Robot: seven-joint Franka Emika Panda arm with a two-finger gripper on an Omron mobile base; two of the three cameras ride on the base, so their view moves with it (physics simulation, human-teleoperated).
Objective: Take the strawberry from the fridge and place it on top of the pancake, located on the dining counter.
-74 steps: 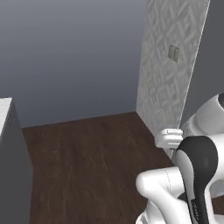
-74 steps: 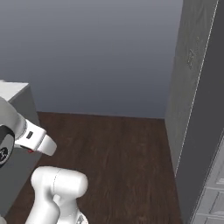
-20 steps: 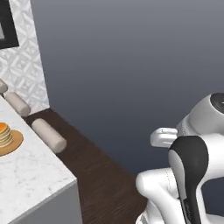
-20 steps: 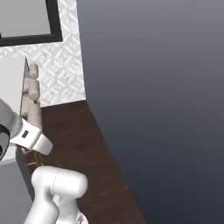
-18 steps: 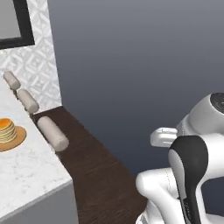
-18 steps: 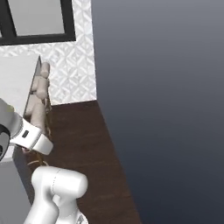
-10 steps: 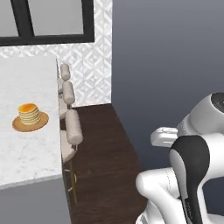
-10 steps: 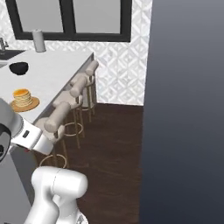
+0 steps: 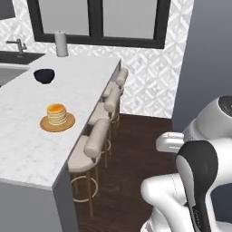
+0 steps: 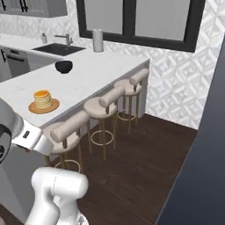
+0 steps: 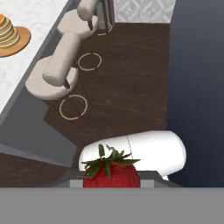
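The strawberry (image 11: 111, 173), dark red with a green leafy cap, sits at the bottom edge of the hand view, close to the camera. My gripper is shut on it, and the fingertips show on either side of the berry. The pancake (image 9: 56, 113) (image 10: 42, 98) (image 11: 6, 29) is an orange-tan stack on a tan plate. It rests on the white marble dining counter (image 9: 25, 152) (image 10: 99, 70), far to the left of my hand and arm. The fridge is out of view.
Three beige stools (image 9: 94, 146) (image 10: 66, 127) (image 11: 54, 74) line the counter's near side over dark wood floor. A dark blue bowl (image 9: 44, 75) (image 10: 64, 66) and a grey cylinder (image 9: 61, 43) stand further back on the counter. A dark grey wall (image 10: 206, 145) rises on the right.
The whole picture has swept sideways as the base turned. The dining counter, pancake and stools have come into fuller view. The gripper has stayed shut.
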